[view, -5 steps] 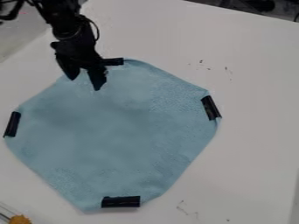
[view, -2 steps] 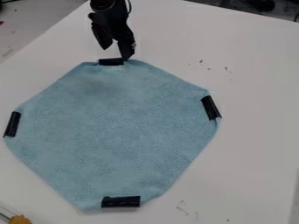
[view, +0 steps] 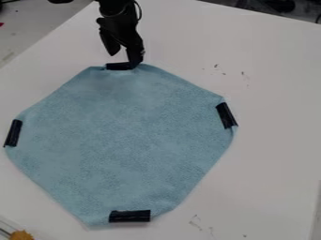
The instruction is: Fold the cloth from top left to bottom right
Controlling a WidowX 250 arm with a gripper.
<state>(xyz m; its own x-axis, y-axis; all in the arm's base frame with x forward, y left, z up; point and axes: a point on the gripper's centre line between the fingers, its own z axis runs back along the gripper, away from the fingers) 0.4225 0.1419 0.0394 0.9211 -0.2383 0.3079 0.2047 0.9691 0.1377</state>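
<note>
Blue cloth [view: 119,140] lies flat on the white surface [view: 270,164]; the tool [view: 123,59], fingers parted, hangs at the cloth's top edge.

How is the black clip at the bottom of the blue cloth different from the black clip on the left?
The bottom clip lies nearly sideways, while the left clip stands nearly up and down. The bottom clip also looks longer than the left clip. Both are black and sit at the cloth's edge.
</note>
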